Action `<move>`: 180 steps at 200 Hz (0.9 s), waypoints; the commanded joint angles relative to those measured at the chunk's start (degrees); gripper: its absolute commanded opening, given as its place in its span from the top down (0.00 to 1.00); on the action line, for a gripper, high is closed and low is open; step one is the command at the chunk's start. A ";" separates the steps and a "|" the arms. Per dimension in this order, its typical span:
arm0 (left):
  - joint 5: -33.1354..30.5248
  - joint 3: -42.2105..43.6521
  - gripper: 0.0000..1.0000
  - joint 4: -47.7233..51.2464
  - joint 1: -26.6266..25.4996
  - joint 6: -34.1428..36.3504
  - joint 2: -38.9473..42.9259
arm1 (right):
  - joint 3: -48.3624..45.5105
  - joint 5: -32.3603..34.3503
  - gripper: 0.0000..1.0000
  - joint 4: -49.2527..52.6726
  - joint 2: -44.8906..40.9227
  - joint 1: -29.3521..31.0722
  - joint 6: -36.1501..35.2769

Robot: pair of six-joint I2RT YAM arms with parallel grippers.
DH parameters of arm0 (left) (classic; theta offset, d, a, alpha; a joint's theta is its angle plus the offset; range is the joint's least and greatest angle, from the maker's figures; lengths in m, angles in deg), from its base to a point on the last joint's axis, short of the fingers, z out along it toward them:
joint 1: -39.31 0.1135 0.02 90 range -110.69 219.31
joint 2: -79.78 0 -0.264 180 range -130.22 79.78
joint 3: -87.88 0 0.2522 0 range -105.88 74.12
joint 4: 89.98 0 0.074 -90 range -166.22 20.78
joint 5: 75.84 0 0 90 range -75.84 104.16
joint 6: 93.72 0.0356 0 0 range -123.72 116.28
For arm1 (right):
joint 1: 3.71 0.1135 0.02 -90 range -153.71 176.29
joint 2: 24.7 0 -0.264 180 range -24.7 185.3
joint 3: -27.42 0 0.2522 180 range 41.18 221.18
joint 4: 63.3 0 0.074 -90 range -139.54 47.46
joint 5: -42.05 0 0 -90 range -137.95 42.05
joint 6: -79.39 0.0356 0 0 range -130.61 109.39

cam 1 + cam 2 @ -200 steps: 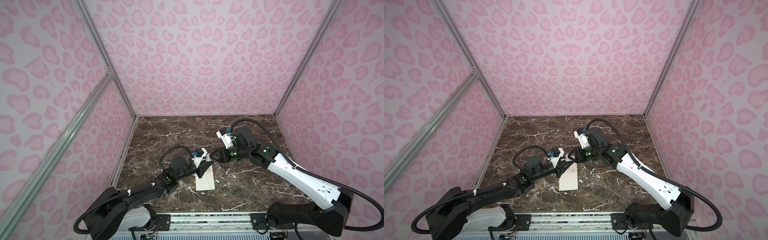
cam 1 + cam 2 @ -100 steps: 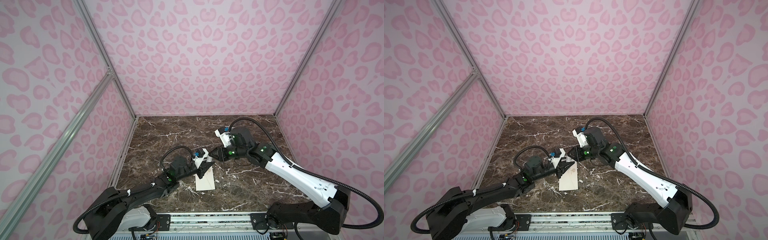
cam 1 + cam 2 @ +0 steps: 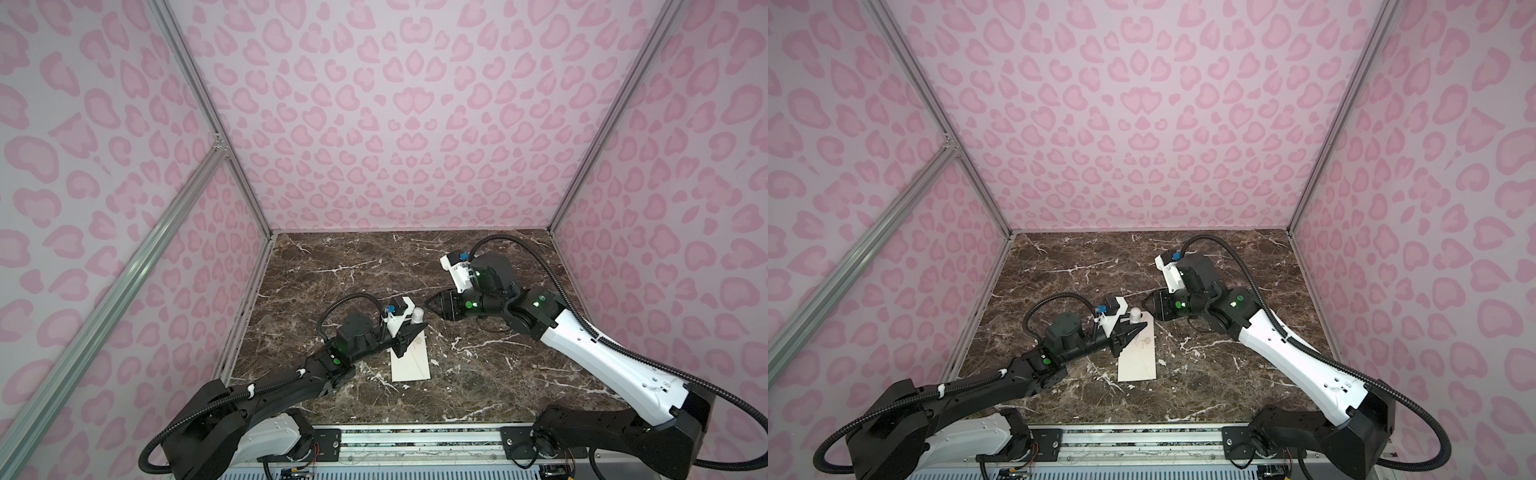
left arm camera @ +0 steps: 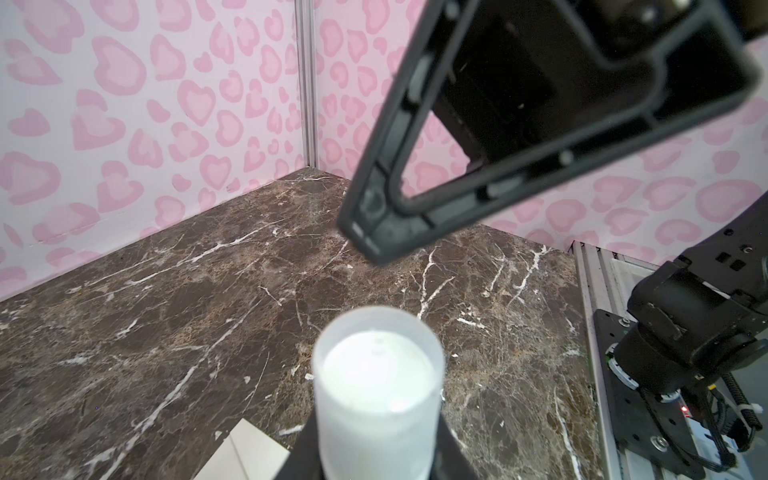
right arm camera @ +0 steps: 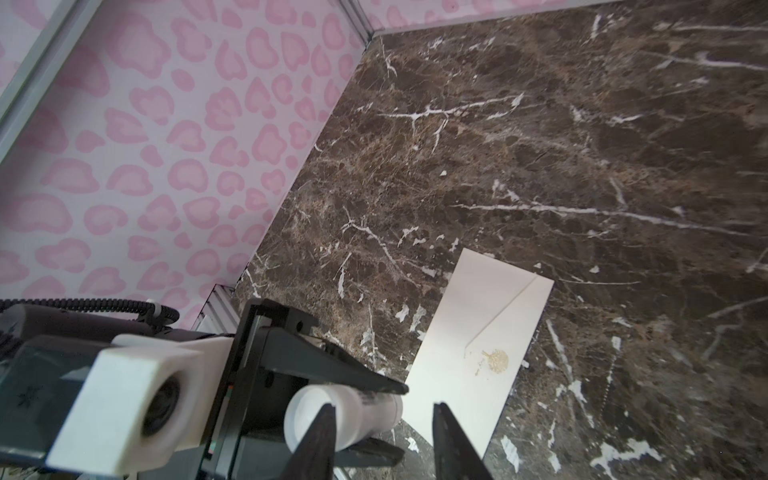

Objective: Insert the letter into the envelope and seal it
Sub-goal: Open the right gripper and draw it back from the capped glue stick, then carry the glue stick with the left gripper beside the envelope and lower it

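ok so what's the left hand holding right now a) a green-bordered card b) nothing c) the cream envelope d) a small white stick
d, the left hand is shut on the white stick, which also shows end-on in the left wrist view, while the envelope lies flat on the marble table.
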 commanded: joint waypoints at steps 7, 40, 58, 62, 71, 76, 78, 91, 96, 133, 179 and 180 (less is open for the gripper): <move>-2.19 0.76 0.96 0.60 0.07 -0.37 2.18 | -2.12 5.19 0.58 -2.12 -1.75 -0.82 -0.61; -5.89 0.82 0.96 7.24 0.84 -2.10 5.25 | -5.28 7.27 0.58 -3.39 -2.89 -1.19 -1.39; -7.66 0.94 0.96 10.83 1.54 -3.11 6.60 | -6.90 8.05 0.58 -3.87 -2.89 -1.31 -1.62; -8.07 1.01 0.96 11.68 1.73 -3.38 6.93 | -7.32 8.13 0.58 -4.05 -2.89 -1.25 -1.68; -9.14 0.94 0.96 13.78 1.89 -3.65 7.55 | -8.32 8.19 0.58 -4.73 -2.88 -1.40 -1.63; -9.93 0.82 0.96 15.15 2.13 -3.86 7.83 | -8.81 8.19 0.57 -5.22 -3.02 -1.47 -1.64; -10.35 0.73 0.96 15.77 2.10 -3.95 7.92 | -9.12 8.15 0.57 -5.37 -2.99 -1.49 -1.61; -13.53 0.14 0.96 19.55 2.55 -4.73 8.49 | -10.87 7.59 0.57 -7.18 -3.04 -1.64 -0.80; -14.68 -0.09 0.96 21.01 2.89 -5.22 8.72 | -11.69 6.64 0.57 -8.27 -3.08 -1.83 -0.32; -18.39 -1.22 0.96 30.33 7.08 -9.57 9.49 | -14.14 4.29 0.57 -11.27 -1.72 -2.20 1.65; -20.93 -2.70 0.96 37.87 12.15 -15.04 5.36 | -14.42 3.38 0.57 -10.65 0.25 -2.24 1.66; -20.94 -2.73 0.96 37.94 12.26 -15.18 5.22 | -14.41 3.38 0.57 -10.63 0.22 -2.22 1.65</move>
